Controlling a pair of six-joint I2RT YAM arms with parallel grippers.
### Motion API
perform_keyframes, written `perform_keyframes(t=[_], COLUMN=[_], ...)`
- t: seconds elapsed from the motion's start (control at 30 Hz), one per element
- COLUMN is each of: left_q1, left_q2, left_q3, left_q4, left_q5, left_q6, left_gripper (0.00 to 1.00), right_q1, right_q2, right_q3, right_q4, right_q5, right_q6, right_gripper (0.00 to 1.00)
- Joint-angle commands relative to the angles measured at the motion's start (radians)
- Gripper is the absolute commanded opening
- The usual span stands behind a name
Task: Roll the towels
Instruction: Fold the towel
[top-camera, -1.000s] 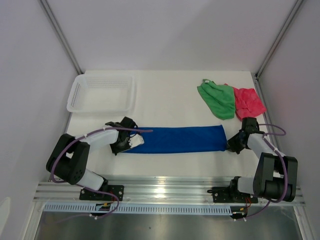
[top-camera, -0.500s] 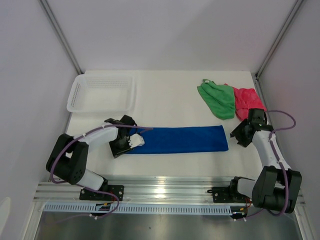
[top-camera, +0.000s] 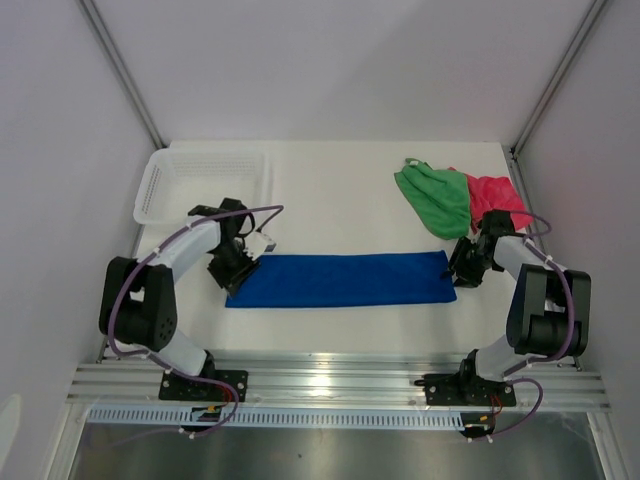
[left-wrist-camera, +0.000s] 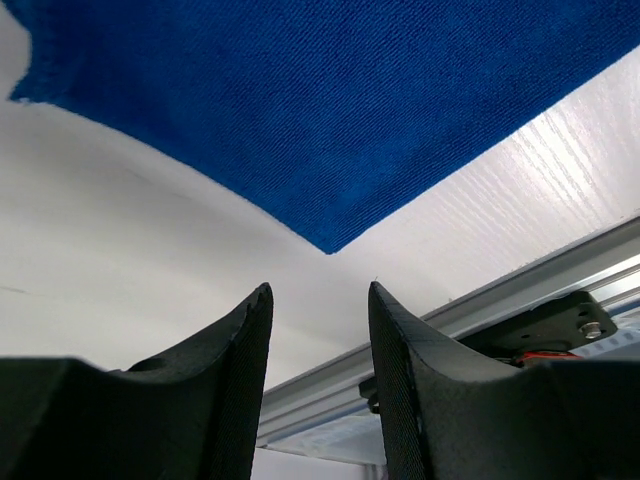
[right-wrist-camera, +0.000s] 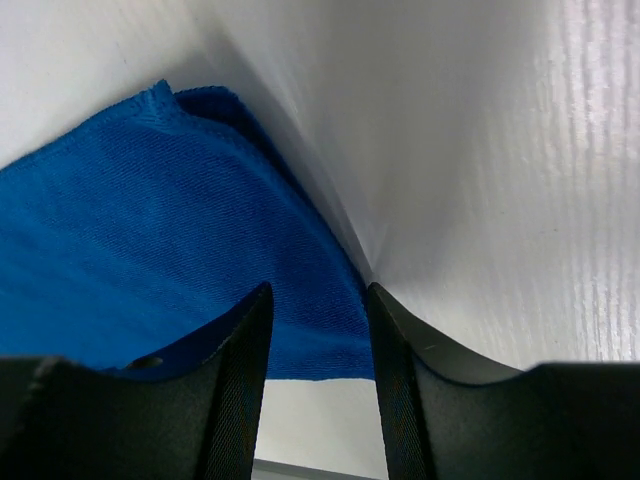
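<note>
The blue towel (top-camera: 342, 279) lies flat as a long folded strip across the table's middle. The green towel (top-camera: 436, 196) and the pink-red towel (top-camera: 496, 201) lie crumpled at the back right, touching. My left gripper (top-camera: 236, 272) hovers at the strip's left end, open and empty; its wrist view shows the blue corner (left-wrist-camera: 330, 150) just ahead of the fingertips (left-wrist-camera: 258, 305). At the strip's right end my right gripper (top-camera: 460, 272) also stands open, with the blue edge (right-wrist-camera: 200, 250) seen between its fingers but not pinched.
A white mesh basket (top-camera: 205, 187) stands at the back left. The aluminium rail (top-camera: 330, 380) runs along the near edge. White walls enclose the table on both sides.
Both grippers have opened and let go of the blue towel's ends. The left one lifted and shifted back-left; the right one swung away, then returned to the right end.
</note>
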Motion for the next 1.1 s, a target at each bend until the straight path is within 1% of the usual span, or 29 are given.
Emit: perform_keyframes(t=[0.0, 0.1, 0.23, 0.37, 0.5, 0.6, 0.63, 0.67, 0.7, 0.73, 0.77, 0.8, 0.97, 1.07], left_q1=[0.004, 0.004, 0.004, 0.004, 0.004, 0.004, 0.004, 0.005, 0.004, 0.005, 0.004, 0.005, 0.005, 0.005], left_q2=[0.057, 0.088, 0.093, 0.097, 0.108, 0.117, 0.119, 0.117, 0.116, 0.113, 0.105, 0.102, 0.085, 0.091], left_q3=[0.008, 0.006, 0.005, 0.002, -0.001, -0.001, -0.003, -0.001, -0.003, -0.006, -0.009, -0.013, -0.009, 0.0], left_q4=[0.002, 0.022, 0.033, 0.036, 0.046, 0.051, 0.052, 0.054, 0.056, 0.057, 0.056, 0.054, 0.051, 0.049], left_q5=[0.0, -0.02, -0.015, -0.026, -0.034, -0.032, -0.032, -0.032, -0.032, -0.032, -0.031, -0.026, -0.018, -0.015], left_q6=[-0.075, -0.092, -0.092, -0.086, -0.086, -0.092, -0.095, -0.095, -0.095, -0.098, -0.098, -0.1, -0.1, -0.103], left_gripper=[0.46, 0.46, 0.46, 0.46, 0.46, 0.46, 0.46, 0.46, 0.46, 0.46, 0.46, 0.46, 0.46, 0.46], right_q1=[0.018, 0.02, 0.019, 0.006, 0.026, 0.057, 0.06, 0.06, 0.06, 0.058, 0.052, 0.048, -0.004, -0.043], right_q2=[0.024, 0.053, 0.071, 0.074, 0.065, 0.105, 0.117, 0.129, 0.151, 0.16, 0.168, 0.171, 0.125, 0.104], right_q3=[-0.015, -0.035, -0.046, -0.043, 0.003, 0.041, 0.041, 0.035, 0.029, 0.026, 0.023, 0.025, 0.06, 0.109], right_q4=[0.053, 0.062, 0.057, 0.048, 0.039, 0.025, 0.031, 0.036, 0.04, 0.044, 0.044, 0.041, 0.005, -0.035], right_q5=[-0.01, 0.004, 0.039, 0.101, 0.151, 0.17, 0.167, 0.161, 0.15, 0.145, 0.142, 0.139, 0.125, 0.099], right_q6=[-0.031, -0.025, -0.007, 0.012, -0.002, -0.02, -0.02, -0.019, -0.016, -0.011, -0.008, -0.002, -0.014, -0.037], right_gripper=[0.47, 0.46, 0.41, 0.43, 0.43, 0.42, 0.4, 0.37, 0.24, 0.17, 0.06, 0.01, 0.0, 0.0])
